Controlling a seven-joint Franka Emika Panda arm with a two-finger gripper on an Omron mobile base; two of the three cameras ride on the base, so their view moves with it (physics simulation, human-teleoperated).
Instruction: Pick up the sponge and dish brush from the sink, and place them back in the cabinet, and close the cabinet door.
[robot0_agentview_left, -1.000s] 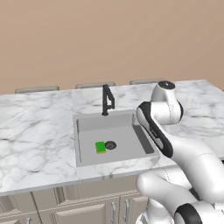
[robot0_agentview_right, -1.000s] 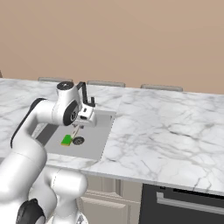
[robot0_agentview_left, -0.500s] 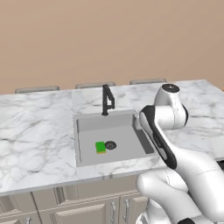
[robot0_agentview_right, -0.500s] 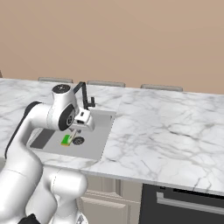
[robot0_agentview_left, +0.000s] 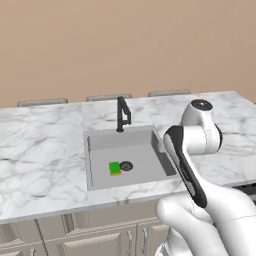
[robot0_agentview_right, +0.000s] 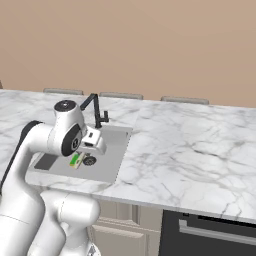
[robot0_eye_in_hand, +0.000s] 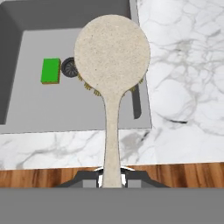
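Observation:
My gripper (robot0_eye_in_hand: 112, 181) is shut on the pale handle of the dish brush (robot0_eye_in_hand: 112, 52), whose round cream head hangs over the right part of the sink (robot0_eye_in_hand: 52, 109). The green sponge (robot0_eye_in_hand: 50, 71) lies flat on the basin floor just left of the drain (robot0_eye_in_hand: 69, 67). From the base views, the sponge (robot0_agentview_left: 115, 168) (robot0_agentview_right: 76, 160) lies mid-basin in the sink (robot0_agentview_left: 145, 160) (robot0_agentview_right: 110, 150), with my hand above the sink's right side. The cabinet and the cabinet door are below the counter.
A black faucet (robot0_agentview_left: 121, 114) (robot0_agentview_right: 96, 110) stands at the sink's back edge. White marble counter (robot0_agentview_left: 40, 150) (robot0_agentview_right: 190, 150) runs both ways. Beige base unit doors (robot0_agentview_left: 120, 235) sit below, and a dark oven front (robot0_agentview_right: 210, 235) at the right.
The arm has shifted slightly toward the sink's near right side, carrying the brush. The sponge has not moved.

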